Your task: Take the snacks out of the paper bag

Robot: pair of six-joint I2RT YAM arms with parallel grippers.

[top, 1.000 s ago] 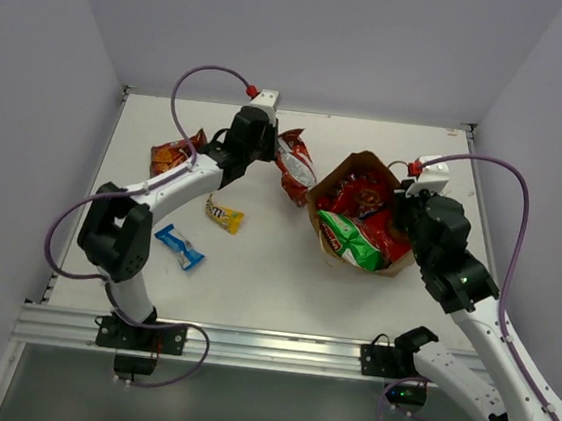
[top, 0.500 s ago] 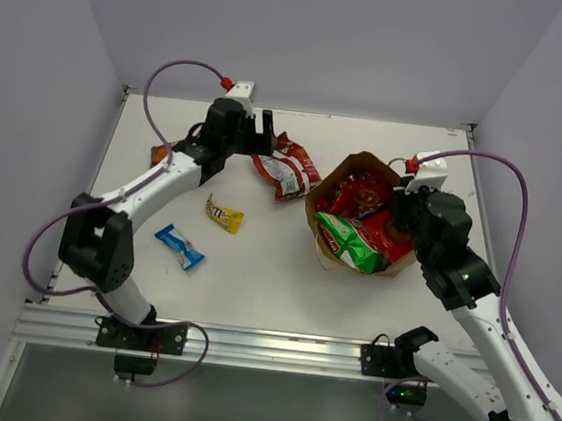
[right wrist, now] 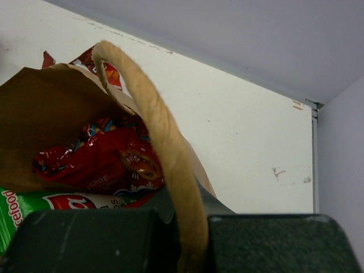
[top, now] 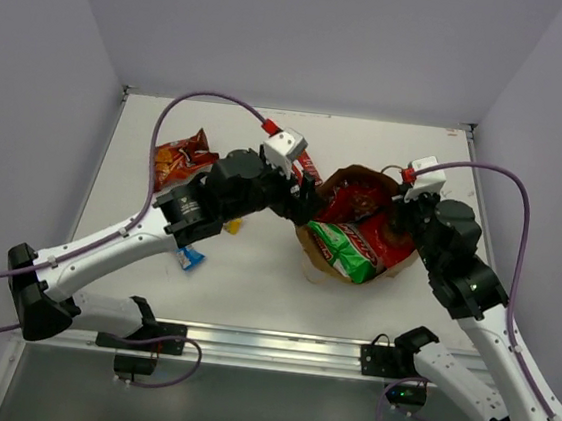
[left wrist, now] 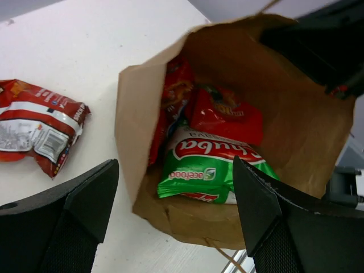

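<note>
Green-white chip bag [left wrist: 211, 168]: "acefood" label

White table [top: 266, 274] — pale walls [top: 330, 35] behind, metal rail [top: 267, 346] in front.

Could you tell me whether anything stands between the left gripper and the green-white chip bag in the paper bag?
Nothing visible does: the mouth of the paper bag faces the open left gripper, and the green-white chip bag lies uncovered at the front.
</note>
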